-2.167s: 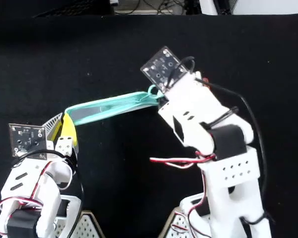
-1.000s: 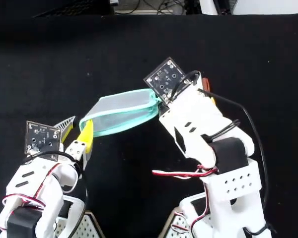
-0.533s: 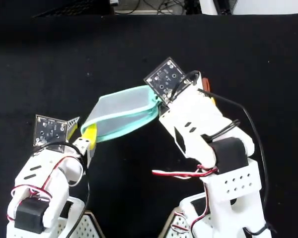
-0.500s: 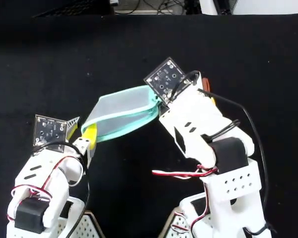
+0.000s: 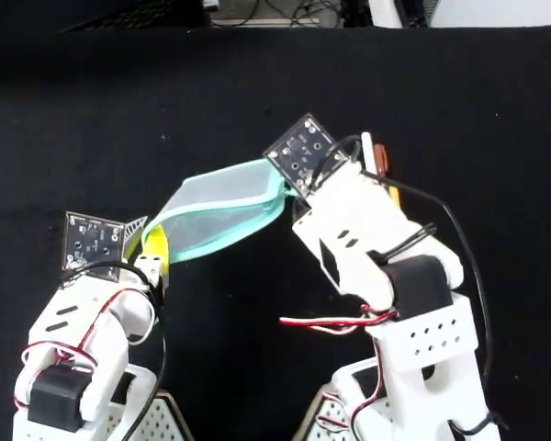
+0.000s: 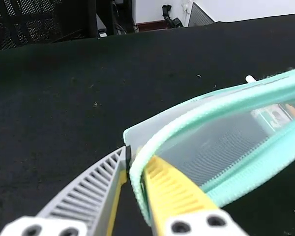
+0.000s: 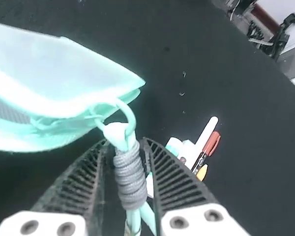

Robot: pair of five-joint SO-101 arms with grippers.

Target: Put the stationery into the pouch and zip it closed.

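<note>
A teal mesh pouch (image 5: 222, 207) hangs slack between the two grippers with its mouth gaping. My left gripper (image 5: 154, 250) is shut on the pouch's end rim; in the left wrist view its yellow finger (image 6: 169, 194) is inside the mouth and its grey finger (image 6: 91, 194) outside. My right gripper (image 5: 292, 191) is shut on the grey-wrapped zip pull cord (image 7: 124, 172) at the pouch's other end. The stationery (image 5: 383, 165), a few pens and a small white piece, lies on the cloth beside the right arm, just past the right gripper's (image 7: 125, 147) fingers in its wrist view (image 7: 201, 147).
The black cloth-covered table (image 5: 119, 119) stretches open behind and to the left of the pouch. Both arm bases stand at the front edge. Cables and dark furniture sit beyond the table's far edge.
The left gripper moved toward the right one, so the pouch went from stretched flat to slack with its mouth wide. In the last half second the right arm shifted slightly, uncovering more of the pens.
</note>
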